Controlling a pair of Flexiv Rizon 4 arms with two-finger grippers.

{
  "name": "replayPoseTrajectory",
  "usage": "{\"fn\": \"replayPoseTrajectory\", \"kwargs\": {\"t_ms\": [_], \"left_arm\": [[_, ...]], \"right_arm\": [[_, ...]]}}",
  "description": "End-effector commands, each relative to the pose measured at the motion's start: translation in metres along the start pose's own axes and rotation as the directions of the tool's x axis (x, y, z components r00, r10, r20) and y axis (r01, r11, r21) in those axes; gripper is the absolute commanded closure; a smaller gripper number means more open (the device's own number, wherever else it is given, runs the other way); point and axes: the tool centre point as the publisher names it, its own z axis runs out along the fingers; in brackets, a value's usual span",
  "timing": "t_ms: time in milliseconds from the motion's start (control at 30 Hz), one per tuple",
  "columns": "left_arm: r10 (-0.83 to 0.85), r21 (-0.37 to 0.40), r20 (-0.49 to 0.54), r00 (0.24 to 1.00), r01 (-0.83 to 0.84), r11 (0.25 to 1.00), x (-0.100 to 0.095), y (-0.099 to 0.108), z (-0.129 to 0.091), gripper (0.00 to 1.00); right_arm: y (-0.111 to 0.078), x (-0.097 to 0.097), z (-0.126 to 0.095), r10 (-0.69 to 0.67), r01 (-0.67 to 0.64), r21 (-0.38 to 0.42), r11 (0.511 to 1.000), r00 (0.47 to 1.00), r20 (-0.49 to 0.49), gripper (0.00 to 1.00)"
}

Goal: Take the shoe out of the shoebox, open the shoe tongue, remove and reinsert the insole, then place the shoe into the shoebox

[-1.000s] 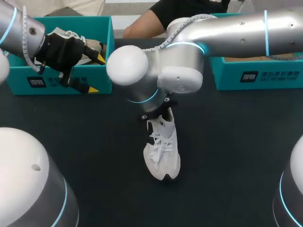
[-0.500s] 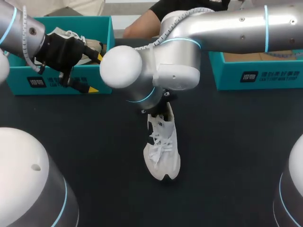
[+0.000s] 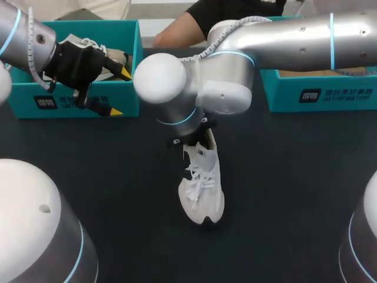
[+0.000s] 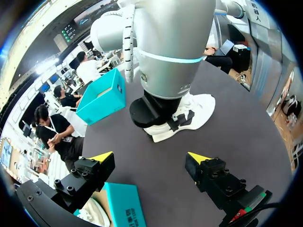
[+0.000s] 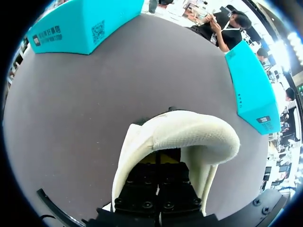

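A white lace-up shoe [image 3: 202, 187] lies on the dark table near the middle, toe toward me. My right arm comes in over it, and its wrist [image 3: 191, 127] covers the heel end. In the right wrist view my right gripper [image 5: 158, 163] is shut, its black fingers pushed down inside the shoe's opening under a curled cream flap [image 5: 199, 135]; I cannot tell whether anything is pinched. My left gripper [image 4: 150, 157] hangs open and empty by the left teal shoebox [image 3: 76, 100], well short of the shoe [image 4: 189, 111].
The left shoebox holds a second shoe [image 3: 88, 44]. Another teal shoebox [image 3: 321, 91] stands at the back right, partly under my right arm. A person's arm [image 3: 177, 29] rests beyond the table's far edge. Dark tabletop [image 3: 283, 194] lies around the shoe.
My right arm's elbow and wrist swung slightly left, then back, above the shoe's heel. The shoe and my left arm stayed put.
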Motion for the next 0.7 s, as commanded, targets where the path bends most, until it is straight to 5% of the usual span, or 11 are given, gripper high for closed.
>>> {"fn": "replayPoseTrajectory", "kwargs": {"t_ms": [33,300,700], "left_arm": [[0.001,-0.003,0.0,1.0,-0.001,1.0,0.001,0.0,0.0,0.0],[0.001,-0.003,0.0,1.0,-0.001,1.0,0.001,0.0,0.0,0.0],[0.001,-0.003,0.0,1.0,-0.001,1.0,0.001,0.0,0.0,0.0]], "right_arm": [[-0.003,-0.004,-0.006,0.006,-0.006,0.01,1.0,1.0,0.007,1.0],[-0.024,-0.016,-0.028,0.062,-0.06,0.08,0.995,0.998,-0.025,1.0],[-0.029,0.003,-0.009,0.063,-0.033,0.203,0.979,0.987,-0.145,1.0]]}}
